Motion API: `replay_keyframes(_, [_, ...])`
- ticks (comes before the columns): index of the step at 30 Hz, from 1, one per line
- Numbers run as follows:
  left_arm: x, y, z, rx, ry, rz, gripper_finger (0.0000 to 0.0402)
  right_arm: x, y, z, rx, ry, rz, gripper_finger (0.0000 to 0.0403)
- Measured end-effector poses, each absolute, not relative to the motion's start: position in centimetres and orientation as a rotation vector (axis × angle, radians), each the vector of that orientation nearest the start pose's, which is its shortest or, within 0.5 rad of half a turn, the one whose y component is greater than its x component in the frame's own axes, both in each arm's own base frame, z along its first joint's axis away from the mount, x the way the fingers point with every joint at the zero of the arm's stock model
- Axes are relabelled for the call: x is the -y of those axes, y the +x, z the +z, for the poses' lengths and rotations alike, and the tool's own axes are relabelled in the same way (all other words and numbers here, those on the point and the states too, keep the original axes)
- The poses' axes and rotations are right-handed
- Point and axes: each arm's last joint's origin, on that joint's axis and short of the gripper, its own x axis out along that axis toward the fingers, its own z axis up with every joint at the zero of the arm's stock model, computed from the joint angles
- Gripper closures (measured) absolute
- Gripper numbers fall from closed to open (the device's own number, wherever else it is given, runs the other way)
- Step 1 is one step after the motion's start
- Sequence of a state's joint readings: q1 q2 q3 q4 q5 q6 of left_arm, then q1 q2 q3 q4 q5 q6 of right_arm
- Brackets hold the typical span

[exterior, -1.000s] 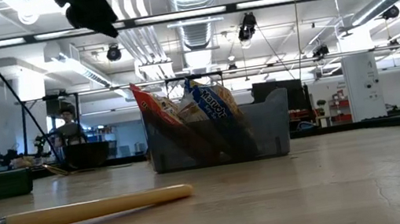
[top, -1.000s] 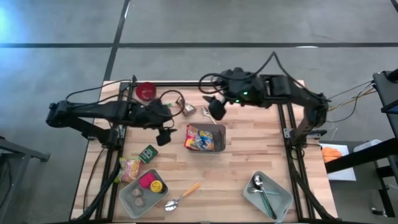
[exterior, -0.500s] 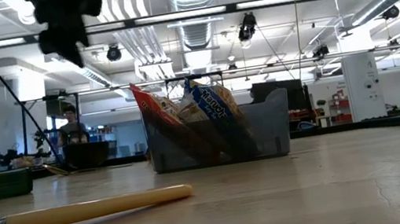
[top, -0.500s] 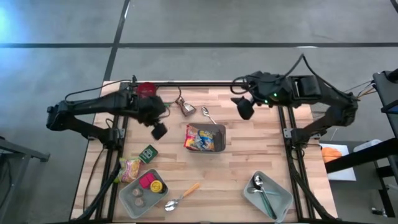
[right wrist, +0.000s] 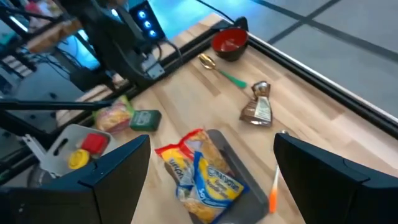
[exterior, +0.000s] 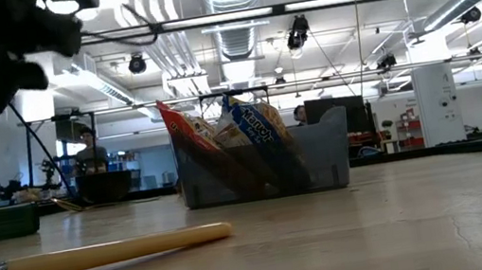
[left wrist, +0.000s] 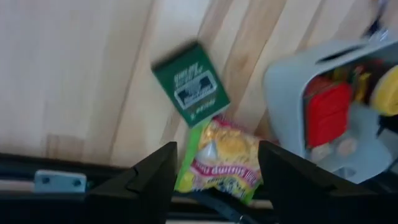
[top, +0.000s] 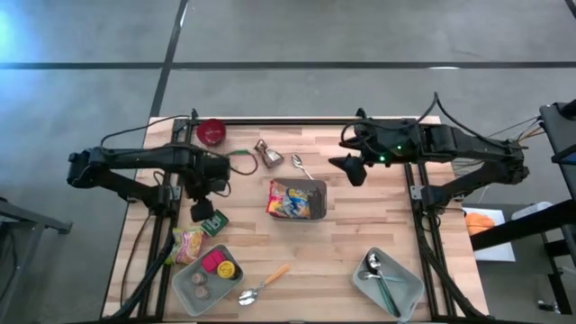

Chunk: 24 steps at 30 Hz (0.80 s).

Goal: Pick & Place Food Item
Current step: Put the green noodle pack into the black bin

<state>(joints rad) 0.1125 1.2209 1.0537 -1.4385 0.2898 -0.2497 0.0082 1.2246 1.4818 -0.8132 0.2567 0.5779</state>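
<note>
Light wood-plank table (top: 360, 234), black frame rails at both sides. At back edge: red bowl (top: 211, 131), brown wrapped item (top: 268, 156), small spoon (top: 300, 166). At centre: grey bin (top: 315, 202) w/ snack bags. At left: green box (top: 214, 222) touching yellow noodle pack (top: 188, 243). At front: grey tray (top: 184, 286) w/ small items, wooden-handle spoon (top: 264, 283), grey tray w/ cutlery (top: 409, 290).

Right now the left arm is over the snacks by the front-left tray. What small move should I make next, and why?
Probably ease the left gripper straight down onto the yellow snack bag. Its open fingers frame that bag in the left wrist view, with the green box just beyond. The bag touches the grey tray, so descend slowly. The right gripper waits near the table's back right.
</note>
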Motion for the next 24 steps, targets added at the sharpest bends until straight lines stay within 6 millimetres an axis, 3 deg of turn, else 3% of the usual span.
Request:
replay_keyframes(7, [-0.8,16.2,23.3,-1.758,-0.649,0.113,0.0184,0.5,22.6,41.9,-0.454,0.513,-0.391,0.0064])
replay_keyframes(11, [-0.6,15.3,21.6,-1.829,-0.694,0.132,0.0162,0.5,22.4,42.1,-0.449,0.511,-0.388,0.0064])
replay_keyframes(19, [0.0,16.1,21.0,-1.773,-0.737,0.077,0.0084,0.5,22.4,42.1,-0.451,0.498,-0.385,0.0064])
replay_keyframes(24, [0.3,16.2,20.9,-1.778,-0.768,0.114,0.0065,0.5,22.4,42.1,-0.451,0.497,-0.385,0.0064])
